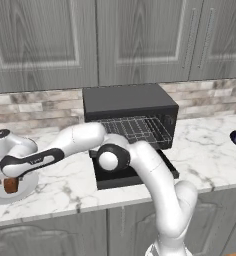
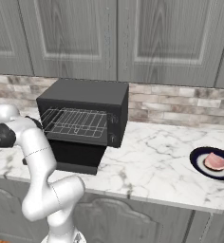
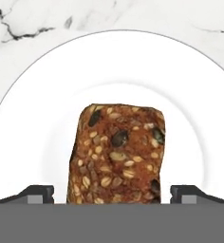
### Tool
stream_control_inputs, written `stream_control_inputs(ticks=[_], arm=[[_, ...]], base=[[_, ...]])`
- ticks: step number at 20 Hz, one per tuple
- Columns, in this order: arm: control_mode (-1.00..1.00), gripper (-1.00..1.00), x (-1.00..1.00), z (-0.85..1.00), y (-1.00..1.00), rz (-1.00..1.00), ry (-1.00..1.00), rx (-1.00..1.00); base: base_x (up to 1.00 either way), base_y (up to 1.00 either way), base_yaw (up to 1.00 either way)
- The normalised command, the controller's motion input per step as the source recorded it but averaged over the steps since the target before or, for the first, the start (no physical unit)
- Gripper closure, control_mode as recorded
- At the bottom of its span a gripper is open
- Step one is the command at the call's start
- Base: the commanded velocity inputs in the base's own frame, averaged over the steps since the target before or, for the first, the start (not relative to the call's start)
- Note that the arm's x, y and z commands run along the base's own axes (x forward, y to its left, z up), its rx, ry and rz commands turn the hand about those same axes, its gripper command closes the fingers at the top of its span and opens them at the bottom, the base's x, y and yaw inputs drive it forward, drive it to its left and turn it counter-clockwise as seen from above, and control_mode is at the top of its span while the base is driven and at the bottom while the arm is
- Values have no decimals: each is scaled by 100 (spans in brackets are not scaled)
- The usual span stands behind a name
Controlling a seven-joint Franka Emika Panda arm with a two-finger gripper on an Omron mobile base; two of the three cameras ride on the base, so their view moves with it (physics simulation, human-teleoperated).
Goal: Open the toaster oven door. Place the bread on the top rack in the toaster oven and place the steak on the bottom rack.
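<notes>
The bread (image 3: 118, 152), a dark seeded chunk, stands on a white plate (image 3: 33, 109) at the counter's left end. My gripper (image 3: 112, 194) hangs straight over it, open, with one fingertip (image 3: 35, 193) on each side of the bread and a gap at both. From the left base view the hand (image 1: 10, 172) is just above the bread (image 1: 10, 185). The toaster oven (image 1: 130, 102) is open, its door (image 1: 117, 181) folded flat onto the counter. Silver wire racks (image 2: 76, 121) show inside; I cannot tell top from bottom. The pinkish steak (image 2: 214, 161) lies on a dark plate (image 2: 195, 159) at far right.
My arm's elbow (image 1: 110, 157) hovers over the lowered door (image 2: 80, 159). Marble counter (image 2: 152, 166) runs between oven and steak plate. A brick backsplash and grey wall cabinets (image 1: 140, 40) stand behind.
</notes>
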Motion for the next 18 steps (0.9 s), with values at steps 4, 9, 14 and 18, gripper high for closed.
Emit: stream_control_inputs(ticks=[4, 9, 14, 18], arm=[[-100, 100, 0, -2, -17, -4, 0, 1], [-100, 100, -31, 40, -51, -6, -7, 2], [-100, 100, -66, 64, -49, -7, -10, 0], [-100, 100, -50, 44, -62, -7, -6, -1]], base=[[0, 0, 0], [0, 0, 0], [0, 0, 0], [0, 0, 0]])
